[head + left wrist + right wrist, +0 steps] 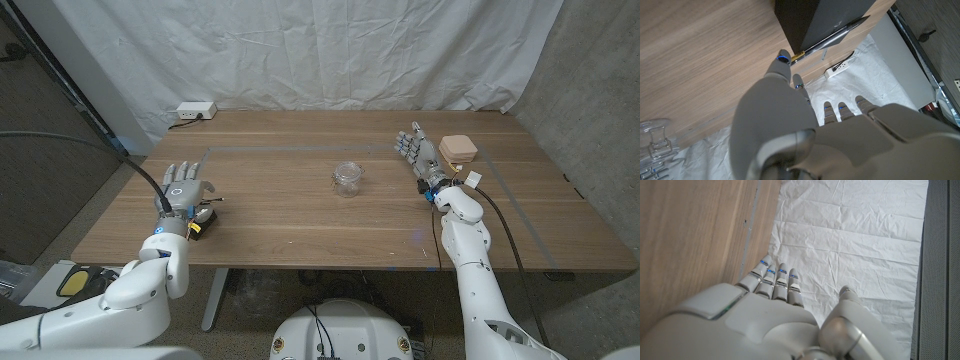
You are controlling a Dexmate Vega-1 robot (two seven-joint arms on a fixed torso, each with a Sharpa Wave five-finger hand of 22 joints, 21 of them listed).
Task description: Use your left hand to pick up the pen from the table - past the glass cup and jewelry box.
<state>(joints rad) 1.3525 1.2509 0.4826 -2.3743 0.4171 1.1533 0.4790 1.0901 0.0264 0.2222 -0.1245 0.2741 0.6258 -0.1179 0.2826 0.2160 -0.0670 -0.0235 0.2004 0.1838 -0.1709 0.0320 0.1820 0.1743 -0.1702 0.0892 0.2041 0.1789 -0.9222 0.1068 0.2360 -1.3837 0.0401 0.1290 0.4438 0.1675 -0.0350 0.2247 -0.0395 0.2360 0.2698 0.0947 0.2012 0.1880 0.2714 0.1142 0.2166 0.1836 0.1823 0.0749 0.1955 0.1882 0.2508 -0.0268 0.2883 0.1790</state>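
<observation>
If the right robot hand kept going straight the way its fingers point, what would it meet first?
Nothing on the table, apparently: the right robot hand points toward the far edge and the white sheet behind; the jewelry box sits beside that line, though depth is uncertain.

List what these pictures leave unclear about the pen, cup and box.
Pen: left wrist view, the back of the left hand hides whether the pen is gripped.
Glass cup: same view, cut off by the picture's edge.
Jewelry box: head view, too small to tell its lid or latch.

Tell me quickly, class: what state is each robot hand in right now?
Left hand: open, fingers spread, holding nothing.
Right hand: open, fingers extended, holding nothing.
</observation>
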